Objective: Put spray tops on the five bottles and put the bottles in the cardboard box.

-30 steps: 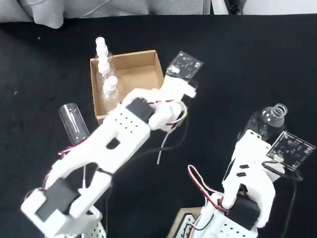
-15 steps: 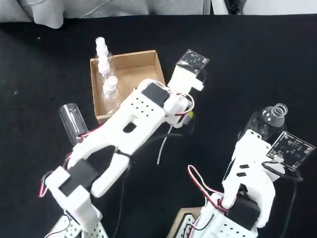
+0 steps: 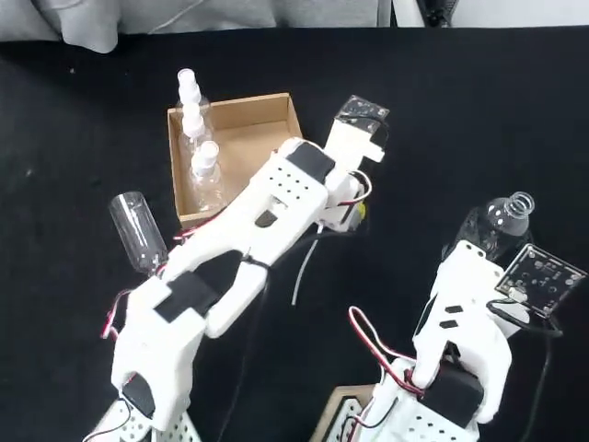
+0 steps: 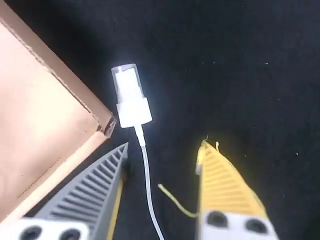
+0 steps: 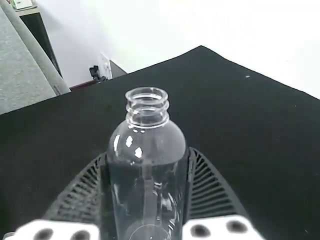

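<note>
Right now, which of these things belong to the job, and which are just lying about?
Job: cardboard box; three capped bottles along one wall; uncapped bottle beside the box; second uncapped bottle in right claw; spray top at open left claw.
Lying about: grey cloth; tan board.

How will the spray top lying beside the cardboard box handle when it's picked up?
Probably very light: the spray top is small plastic. Its thin tube looks flexible and curves slightly, so it may wobble or bend. Lying on its side, its round collar might roll if nudged.
</note>
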Robot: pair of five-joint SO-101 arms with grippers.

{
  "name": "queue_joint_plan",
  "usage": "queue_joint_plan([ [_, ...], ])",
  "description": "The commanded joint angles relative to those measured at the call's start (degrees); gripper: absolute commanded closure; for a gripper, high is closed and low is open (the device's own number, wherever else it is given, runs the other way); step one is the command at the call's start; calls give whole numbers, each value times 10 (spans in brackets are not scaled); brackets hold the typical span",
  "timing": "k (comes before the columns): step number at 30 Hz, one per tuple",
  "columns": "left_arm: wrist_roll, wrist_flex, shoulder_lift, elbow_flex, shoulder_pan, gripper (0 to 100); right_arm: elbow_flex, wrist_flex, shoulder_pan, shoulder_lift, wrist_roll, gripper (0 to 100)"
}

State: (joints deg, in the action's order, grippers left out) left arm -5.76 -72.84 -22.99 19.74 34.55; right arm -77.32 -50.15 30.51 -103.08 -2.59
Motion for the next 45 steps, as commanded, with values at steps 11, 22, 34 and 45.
queue_joint_plan([
  [11,-34,-88,-133,208,-6,793,-5,27,7,-55,1,981],
  [22,-44,-89,-209,290,-33,793,-5,27,7,-55,1,981],
  [34,-44,-85,-218,290,-37,793,-6,28,7,-55,1,980],
  [45,-40,-85,-267,304,-32,798,-6,28,7,-55,1,980],
])
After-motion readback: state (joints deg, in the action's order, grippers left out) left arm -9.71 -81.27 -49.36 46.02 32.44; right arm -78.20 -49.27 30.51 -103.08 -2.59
